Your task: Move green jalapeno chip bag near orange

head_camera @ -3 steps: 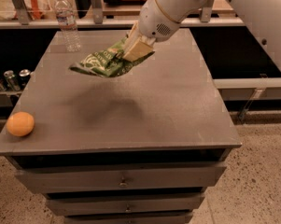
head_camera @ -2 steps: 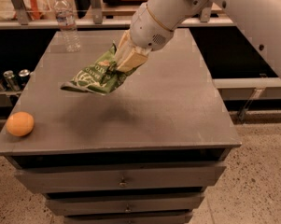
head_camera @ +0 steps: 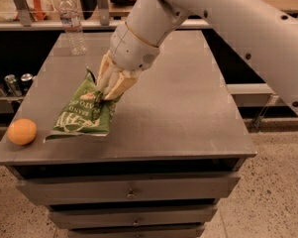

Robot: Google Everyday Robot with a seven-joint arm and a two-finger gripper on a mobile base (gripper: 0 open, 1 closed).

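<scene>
The green jalapeno chip bag [head_camera: 85, 114] is a crinkled green foil bag with white lettering, hanging low over the front left of the grey table [head_camera: 188, 108], its lower edge at or just above the surface. My gripper [head_camera: 109, 86] is shut on the bag's top edge, its cream fingers [head_camera: 120, 86] pointing down. The orange [head_camera: 22, 131] sits on the table's front left corner, a short gap to the left of the bag.
A clear water bottle [head_camera: 72, 23] stands at the table's back left. Cans [head_camera: 12, 82] sit on a lower shelf to the left. Drawers [head_camera: 131, 192] are below the tabletop. The white arm [head_camera: 237, 29] spans the upper right.
My gripper has carried the bag from the back middle of the table down and toward the front left, much closer to the orange. The orange has not moved.
</scene>
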